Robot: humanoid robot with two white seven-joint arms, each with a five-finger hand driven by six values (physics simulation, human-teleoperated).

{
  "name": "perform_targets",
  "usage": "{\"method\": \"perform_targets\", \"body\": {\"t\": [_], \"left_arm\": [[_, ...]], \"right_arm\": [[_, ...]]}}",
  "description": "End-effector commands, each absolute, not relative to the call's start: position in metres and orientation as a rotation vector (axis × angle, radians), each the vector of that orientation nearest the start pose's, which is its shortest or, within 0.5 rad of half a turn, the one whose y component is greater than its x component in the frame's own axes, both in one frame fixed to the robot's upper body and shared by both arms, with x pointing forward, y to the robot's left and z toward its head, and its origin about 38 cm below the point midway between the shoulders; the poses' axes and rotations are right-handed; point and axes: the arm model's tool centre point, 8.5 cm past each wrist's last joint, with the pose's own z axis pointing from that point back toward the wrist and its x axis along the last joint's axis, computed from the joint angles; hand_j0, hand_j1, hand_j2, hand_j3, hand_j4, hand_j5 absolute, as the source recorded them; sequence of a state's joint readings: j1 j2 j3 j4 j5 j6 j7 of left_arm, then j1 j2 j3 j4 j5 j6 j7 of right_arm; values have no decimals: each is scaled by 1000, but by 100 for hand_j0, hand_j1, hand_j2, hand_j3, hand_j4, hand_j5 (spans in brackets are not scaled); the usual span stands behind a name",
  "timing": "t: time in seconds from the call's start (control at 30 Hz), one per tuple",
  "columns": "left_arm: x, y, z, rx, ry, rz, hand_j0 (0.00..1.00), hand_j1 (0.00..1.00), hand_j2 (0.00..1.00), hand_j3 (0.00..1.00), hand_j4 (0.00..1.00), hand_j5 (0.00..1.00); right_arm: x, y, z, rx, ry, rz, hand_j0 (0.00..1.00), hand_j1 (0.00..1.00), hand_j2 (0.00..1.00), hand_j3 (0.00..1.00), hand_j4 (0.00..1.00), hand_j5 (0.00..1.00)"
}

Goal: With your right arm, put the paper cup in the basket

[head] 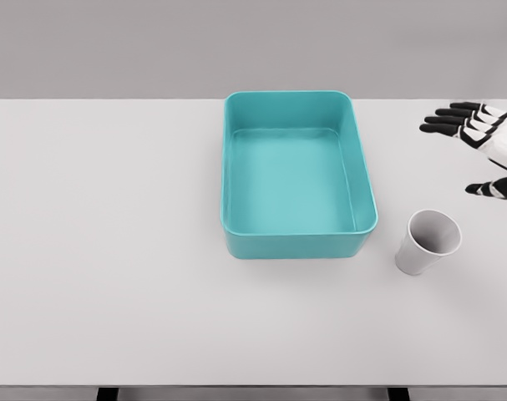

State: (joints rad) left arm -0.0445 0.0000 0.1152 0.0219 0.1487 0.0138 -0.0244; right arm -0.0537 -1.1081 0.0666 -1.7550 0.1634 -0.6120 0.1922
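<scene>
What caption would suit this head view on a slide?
Open right hand hovers beyond an upright paper cup standing right of the empty teal basket.

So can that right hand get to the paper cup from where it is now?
Probably yes. The right hand is open at the table's right edge, and only bare table lies between it and the upright paper cup. The basket sits off to the cup's left, out of the path.

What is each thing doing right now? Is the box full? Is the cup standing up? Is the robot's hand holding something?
Teal plastic basket: empty, sitting flat on the table.
White paper cup: upright, empty, on the table right of the basket, not touching it.
Right hand: open, fingers spread, holding nothing, beyond the cup.
White table: holds basket and cup.
</scene>
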Motion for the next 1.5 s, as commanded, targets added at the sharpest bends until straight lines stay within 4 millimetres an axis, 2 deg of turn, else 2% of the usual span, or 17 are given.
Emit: {"method": "perform_targets", "body": {"t": [0.0, 0.07, 0.17, 0.33, 0.4, 0.53, 0.6, 0.67, 0.7, 0.73, 0.83, 0.97, 1.13, 1.27, 1.37, 1.4, 1.47], "left_arm": [[20, 268, -261, 55, -22, 263, 100, 100, 100, 100, 100, 100], [20, 268, -261, 55, -24, 263, 100, 100, 100, 100, 100, 100], [20, 268, -261, 55, -24, 263, 100, 100, 100, 100, 100, 100], [20, 268, -261, 55, -24, 263, 100, 100, 100, 100, 100, 100], [20, 268, -261, 55, -24, 263, 100, 100, 100, 100, 100, 100], [20, 268, -261, 55, -24, 263, 100, 100, 100, 100, 100, 100], [20, 268, -261, 55, -24, 263, 100, 100, 100, 100, 100, 100], [20, 268, -261, 55, -24, 263, 100, 100, 100, 100, 100, 100], [20, 268, -261, 55, -24, 263, 100, 100, 100, 100, 100, 100], [20, 268, -261, 55, -24, 263, 100, 100, 100, 100, 100, 100], [20, 268, -261, 55, -24, 263, 100, 100, 100, 100, 100, 100], [20, 268, -261, 57, -23, 263, 100, 100, 100, 100, 100, 100], [20, 268, -261, 55, -24, 263, 100, 100, 100, 100, 100, 100], [20, 268, -261, 55, -24, 263, 100, 100, 100, 100, 100, 100], [20, 268, -261, 55, -24, 263, 100, 100, 100, 100, 100, 100], [20, 268, -261, 55, -22, 263, 100, 100, 100, 100, 100, 100], [20, 268, -261, 55, -24, 263, 100, 100, 100, 100, 100, 100]], "right_arm": [[337, -390, 291, -443, -1758, 1681, 100, 100, 100, 100, 100, 100], [336, -394, 300, -433, -1729, 1698, 100, 100, 100, 100, 100, 100], [333, -391, 287, -324, -1738, 1621, 100, 100, 100, 100, 100, 100], [328, -397, 277, -230, -1733, 1513, 100, 100, 100, 100, 100, 100], [330, -404, 288, -265, -1708, 1541, 100, 100, 100, 100, 100, 100], [330, -407, 296, -283, -1687, 1570, 100, 100, 100, 100, 100, 100], [329, -407, 285, -250, -1688, 1534, 100, 100, 100, 100, 100, 100], [323, -406, 253, -192, -1698, 1439, 100, 100, 100, 100, 100, 100], [321, -414, 240, -189, -1662, 1414, 100, 100, 100, 100, 100, 100], [320, -419, 235, -191, -1645, 1402, 100, 100, 100, 100, 100, 100], [320, -425, 234, -180, -1646, 1348, 100, 100, 100, 100, 100, 100], [322, -429, 242, -177, -1653, 1327, 100, 100, 100, 100, 100, 100], [318, -426, 228, -156, -1652, 1299, 100, 100, 100, 100, 100, 100], [322, -432, 229, -317, -1678, 1368, 100, 100, 100, 100, 100, 100], [319, -430, 223, -299, -1678, 1356, 99, 99, 99, 99, 99, 99], [315, -431, 218, -287, -1662, 1355, 95, 95, 95, 95, 95, 95], [311, -434, 214, -271, -1647, 1334, 94, 94, 94, 94, 94, 94]]}}
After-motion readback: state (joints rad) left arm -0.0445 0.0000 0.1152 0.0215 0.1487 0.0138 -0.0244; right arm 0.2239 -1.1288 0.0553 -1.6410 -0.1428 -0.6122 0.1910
